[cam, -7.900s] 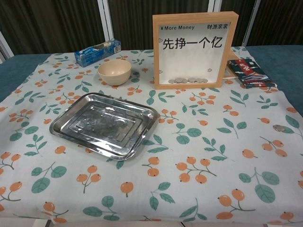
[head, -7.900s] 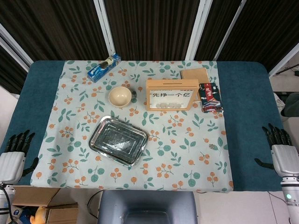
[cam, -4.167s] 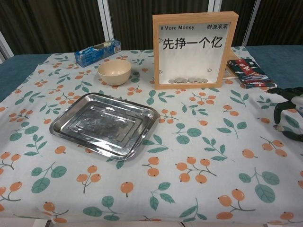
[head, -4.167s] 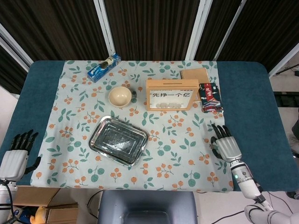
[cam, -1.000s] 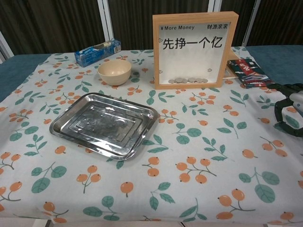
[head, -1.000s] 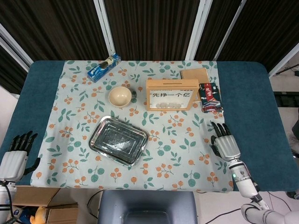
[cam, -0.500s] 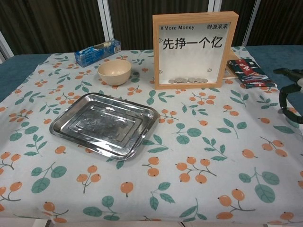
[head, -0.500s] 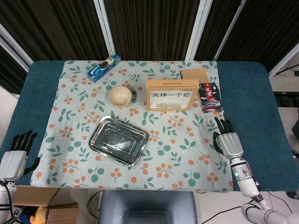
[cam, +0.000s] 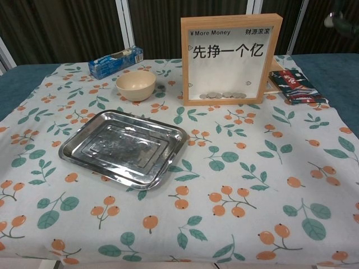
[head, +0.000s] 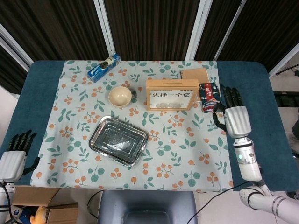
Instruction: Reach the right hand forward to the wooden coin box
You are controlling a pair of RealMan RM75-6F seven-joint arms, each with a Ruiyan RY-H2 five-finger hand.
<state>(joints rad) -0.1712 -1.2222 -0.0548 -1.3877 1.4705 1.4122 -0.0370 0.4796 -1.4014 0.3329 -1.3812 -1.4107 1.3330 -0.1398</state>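
Note:
The wooden coin box point(head: 170, 94) stands upright at the back middle of the floral cloth, with several coins point(cam: 223, 95) behind its window. My right hand point(head: 236, 116) hovers to the right of the box, over the dark packet's edge, fingers pointing forward and thumb curled in. In the chest view only its fingertips point(cam: 336, 21) show, at the top right corner, pinching a small grey coin point(cam: 331, 20). My left hand point(head: 11, 161) hovers at the table's near left edge, fingers apart and holding nothing.
A cream bowl point(head: 120, 96) and a steel tray point(head: 118, 140) sit left of the box. A blue packet point(head: 103, 66) lies at the back left. A brown notebook point(head: 194, 74) and a dark packet point(head: 210, 97) lie right of the box.
My right hand has risen and moved forward from the cloth's right edge to beside the box. The coin that lay on the cloth there is gone. The left hand stayed put.

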